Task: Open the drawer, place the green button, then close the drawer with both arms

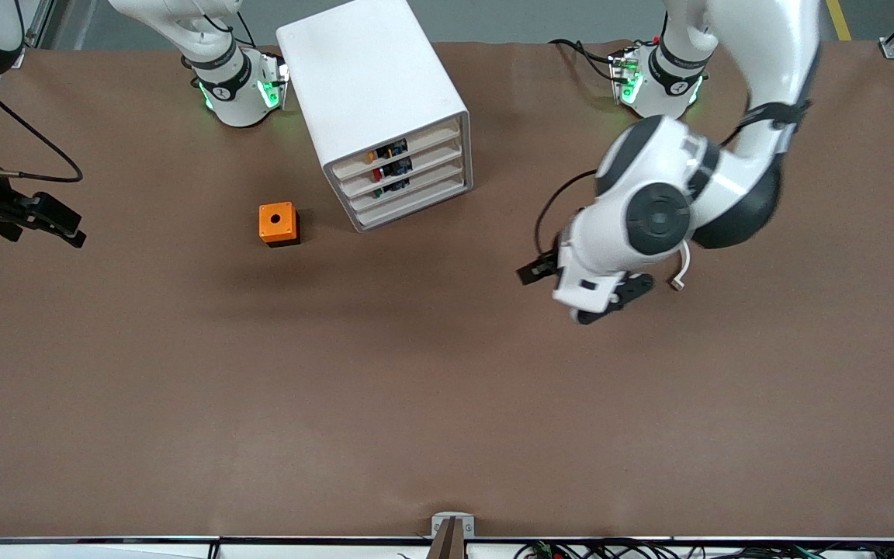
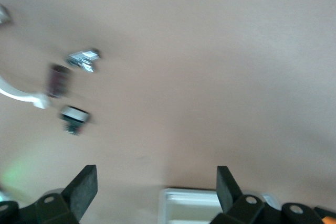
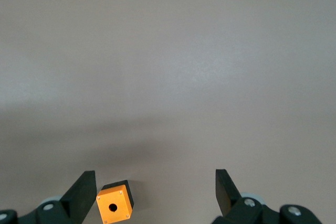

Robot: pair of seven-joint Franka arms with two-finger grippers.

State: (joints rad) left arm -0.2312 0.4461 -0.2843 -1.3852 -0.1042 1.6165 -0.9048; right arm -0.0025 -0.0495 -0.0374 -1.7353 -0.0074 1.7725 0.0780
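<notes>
Table (image 1: 447, 404): brown mat. White cabinet (image 1: 373, 85) stands between my two bases, its four drawer fronts facing the front camera and angled toward my left arm's end. Third drawer (image 1: 414, 191) sits flush, closed; through the pale fronts of the upper drawers I see small red, yellow and dark parts, the third's contents not legible.

Left arm (image 1: 726, 178) is bent over the table on its own end; left gripper (image 1: 548, 272) hovers high over bare mat, fingers spread, holding nothing. The drawer fronts lie toward the cabinet from it, so this arm is the nearer one for the pull.

Right gripper (image 1: 47, 217) waits at its edge of the table, fingers spread, empty.

Orange cube (image 1: 278, 223) sits just beside the cabinet.

Button (image 2: 73, 117): probably the blurred dark part with a pale top, among small parts in the left wrist view.
</notes>
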